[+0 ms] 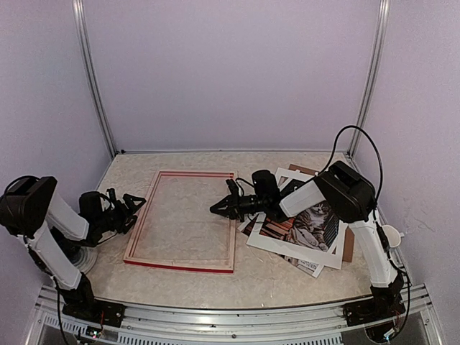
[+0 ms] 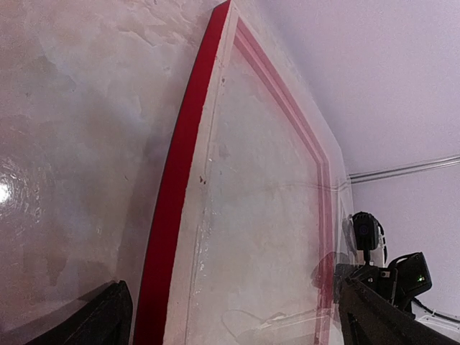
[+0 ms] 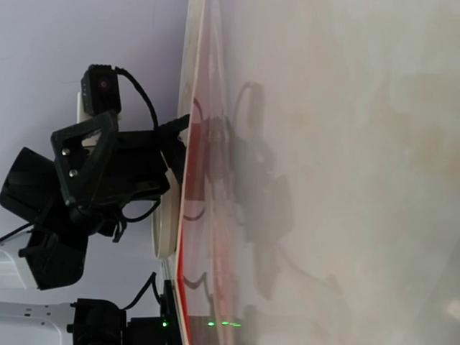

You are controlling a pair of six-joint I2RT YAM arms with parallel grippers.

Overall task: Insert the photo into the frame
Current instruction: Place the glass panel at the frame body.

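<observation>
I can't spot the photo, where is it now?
In the top view the photo lies right of the frame, partly beneath the white mat and the right arm.

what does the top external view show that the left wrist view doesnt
Only top external: the photo beneath a white mat on a brown backing board, all lying right of the frame. Only left wrist: the frame's red outer edge seen close up. Both: the frame lying flat, the open left claw at its left side, and the shut right claw at its right side.
</observation>
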